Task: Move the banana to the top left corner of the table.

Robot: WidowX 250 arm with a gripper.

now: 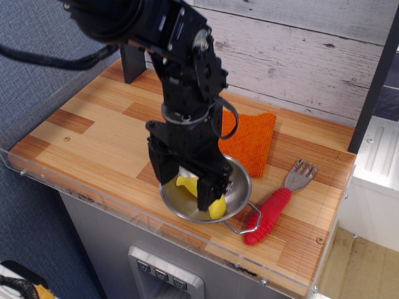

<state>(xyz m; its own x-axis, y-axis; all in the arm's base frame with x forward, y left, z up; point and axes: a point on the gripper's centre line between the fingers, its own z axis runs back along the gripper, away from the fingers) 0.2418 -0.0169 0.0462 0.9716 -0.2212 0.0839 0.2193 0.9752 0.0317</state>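
Your black robot gripper (pixel 190 187) reaches down into the round stainless-steel bowl (pixel 240 177) near the front edge of the wood-plank table (pixel 93 131). The nearer of its two fingers is in front of the small bright-yellow plastic banana (pixel 215 207), which lies in the bowl with one end showing left of the nearer finger and the other end right of it. The fingers are open and have not closed on the fruit. Just beyond the bowl, a square orange cloth (pixel 252 140) lies flat on the table. To the right of the bowl, a red-handled grey fork (pixel 274 208) rests with its tines pointing to the far side.
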